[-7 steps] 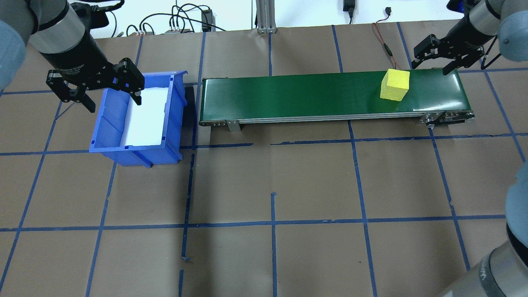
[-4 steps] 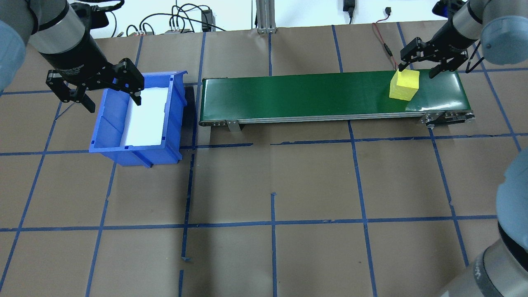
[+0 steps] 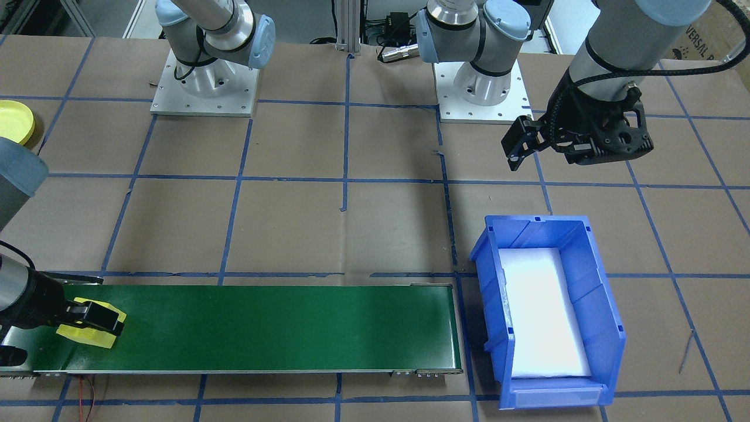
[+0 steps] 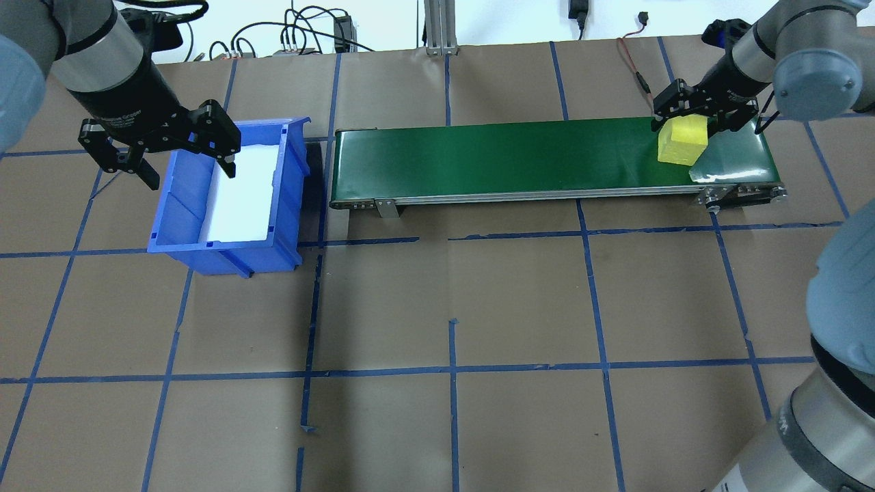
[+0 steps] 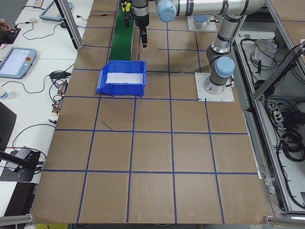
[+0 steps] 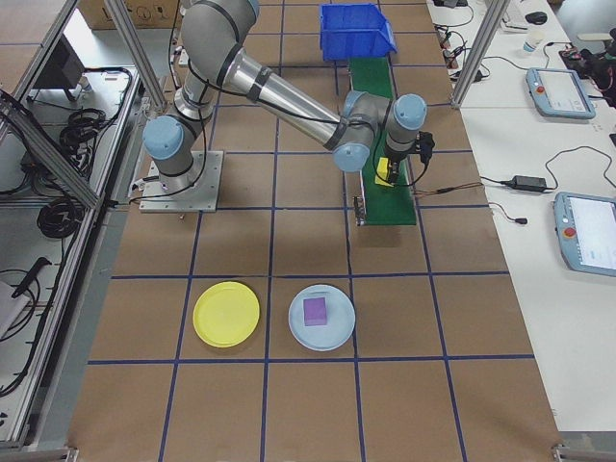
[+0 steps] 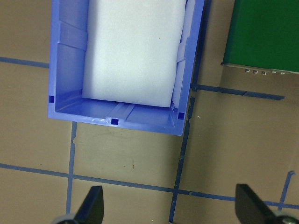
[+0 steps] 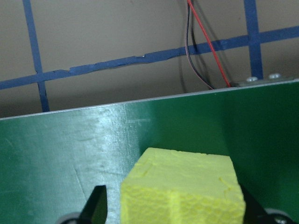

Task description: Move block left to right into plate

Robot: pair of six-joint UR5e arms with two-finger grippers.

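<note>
The yellow block (image 4: 681, 142) sits at the right end of the green conveyor belt (image 4: 513, 157). My right gripper (image 4: 692, 125) is lowered over it, open, with one finger on each side. In the right wrist view the block (image 8: 184, 191) fills the space between the dark fingertips (image 8: 96, 205), with a thin gap on the left side. The yellow plate (image 6: 226, 314) lies on the table well away from the belt, on the robot's right. My left gripper (image 4: 188, 171) hangs open and empty over the blue bin (image 4: 181, 198).
The blue bin (image 3: 597, 293) stands at the belt's left end and holds a white foam pad. A pale blue plate (image 6: 337, 332) with a purple block (image 6: 316, 310) on it lies beside the yellow plate. Red and black wires run behind the belt's right end.
The block rode further right along the belt. My right gripper came in and down from the far right until its fingers straddle the block. The left arm stayed still.
</note>
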